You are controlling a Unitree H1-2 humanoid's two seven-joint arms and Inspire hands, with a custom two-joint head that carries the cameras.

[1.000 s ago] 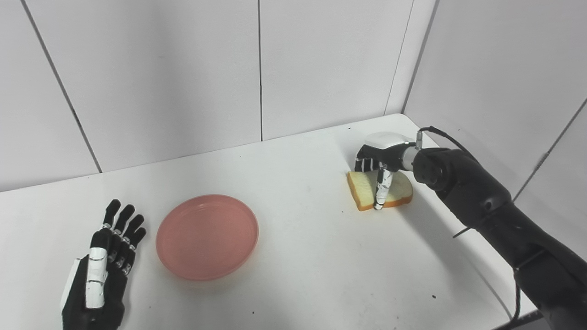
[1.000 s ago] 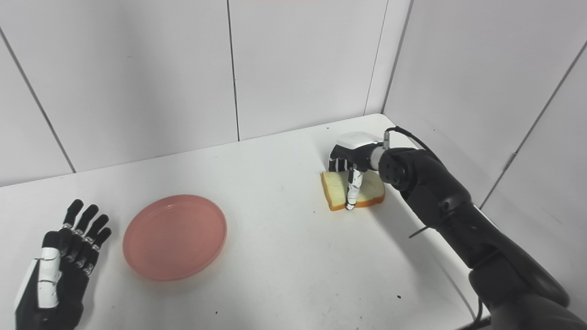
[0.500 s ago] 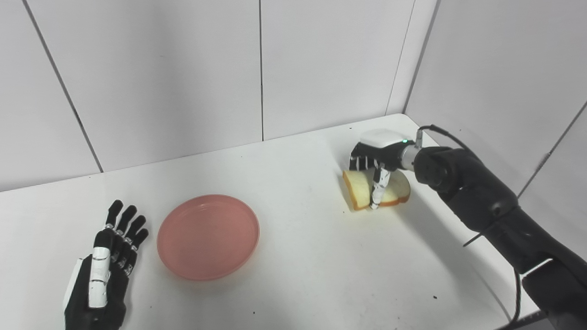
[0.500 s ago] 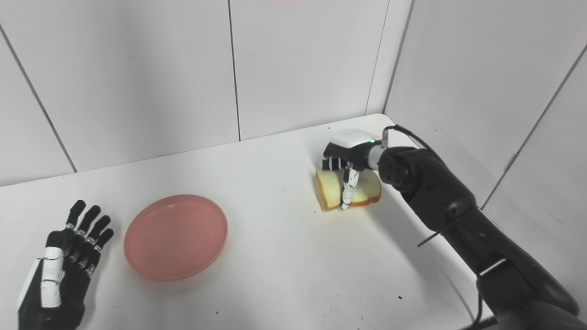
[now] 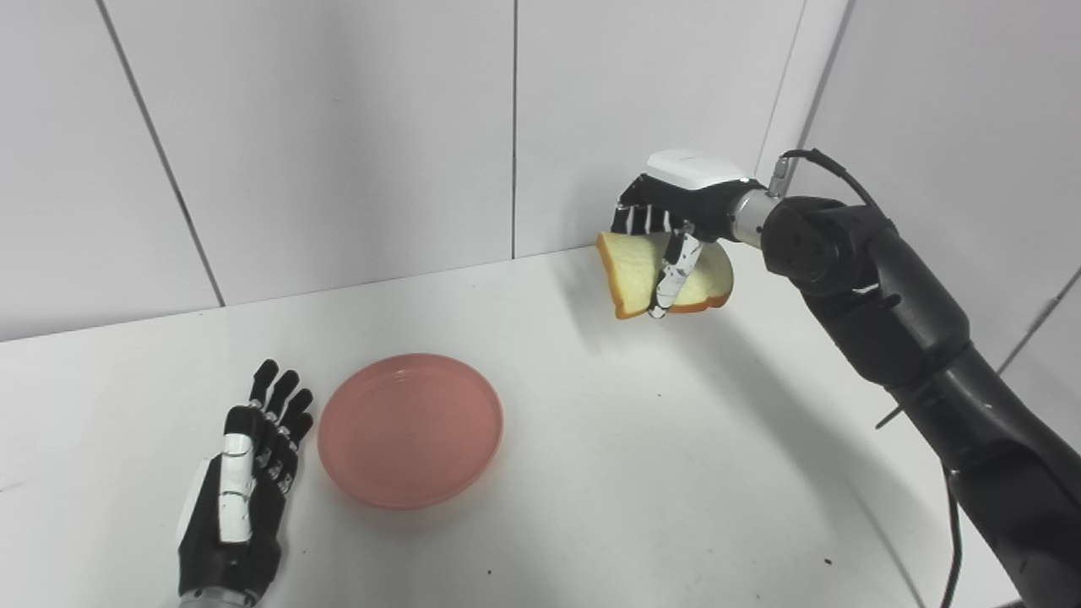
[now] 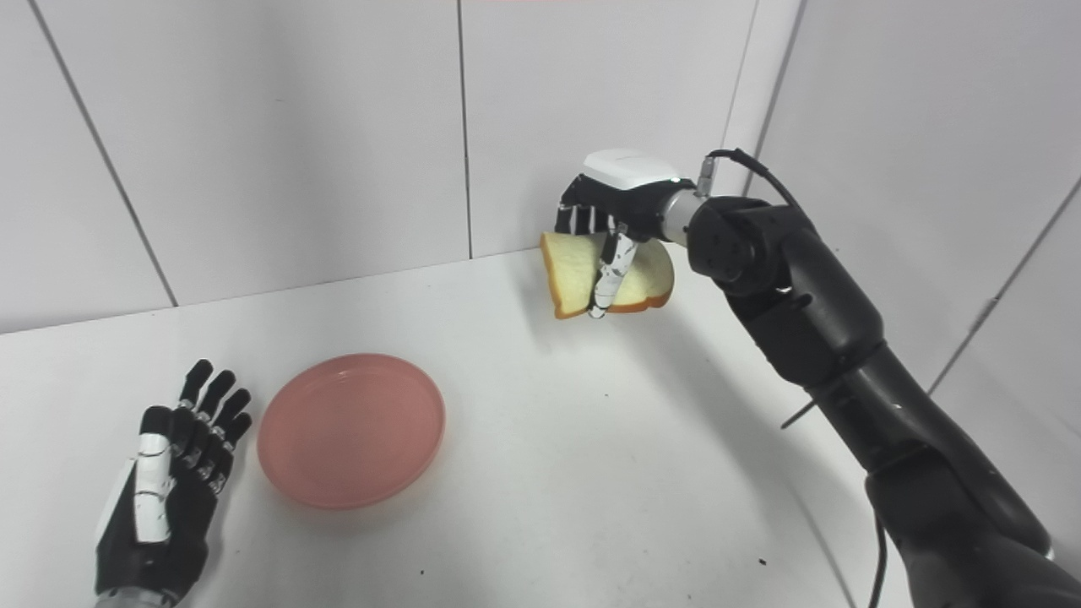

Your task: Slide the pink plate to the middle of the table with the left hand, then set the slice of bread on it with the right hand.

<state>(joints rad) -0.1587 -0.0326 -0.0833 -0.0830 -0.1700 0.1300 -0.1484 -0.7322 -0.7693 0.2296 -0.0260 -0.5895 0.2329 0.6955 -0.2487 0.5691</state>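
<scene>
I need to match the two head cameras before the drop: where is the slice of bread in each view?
Left eye view: the slice of bread is upper right of centre, held off the table in the right hand.
Right eye view: the bread sits nearer centre, upper middle, in the same grip.
Shared landmark: the pink plate, lower left of the bread in both.

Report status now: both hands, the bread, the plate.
Right hand shut on bread slice, held above the table. Left hand open, flat beside pink plate. Plate empty. Path between looks free.
</scene>
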